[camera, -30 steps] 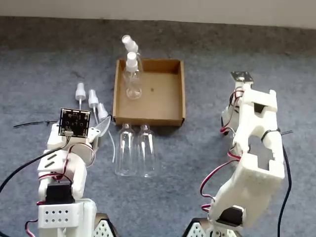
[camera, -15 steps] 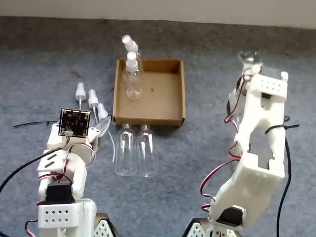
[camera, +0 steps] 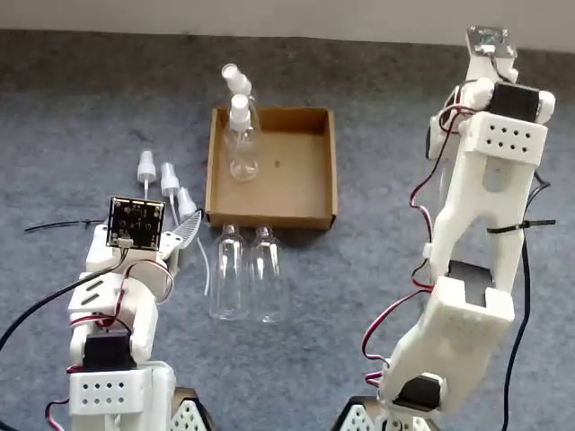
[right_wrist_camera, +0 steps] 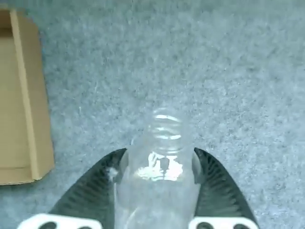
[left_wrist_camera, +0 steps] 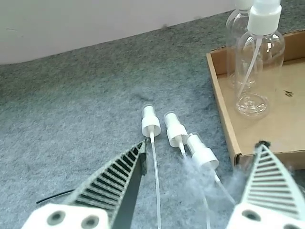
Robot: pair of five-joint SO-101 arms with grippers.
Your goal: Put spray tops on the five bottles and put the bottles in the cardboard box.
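Five bottles are counted. Two capped bottles (camera: pixel 243 144) (camera: pixel 235 81) are stood at the far-left corner of the box (camera: pixel 269 218). Two uncapped bottles (camera: pixel 226 274) (camera: pixel 266 274) are laid side by side on the worktop (camera: pixel 108 108), just before the box's near wall. The fifth bottle (right_wrist_camera: pixel 164 176), uncapped, is gripped by the right pincer (right_wrist_camera: pixel 162 157) above the worktop, right of the box. Three loose spray tops (left_wrist_camera: pixel 150 125) (left_wrist_camera: pixel 175 133) (left_wrist_camera: pixel 202 151) are laid left of the box. The left pincer (left_wrist_camera: pixel 200 145) is held wide open above the worktop, just short of them.
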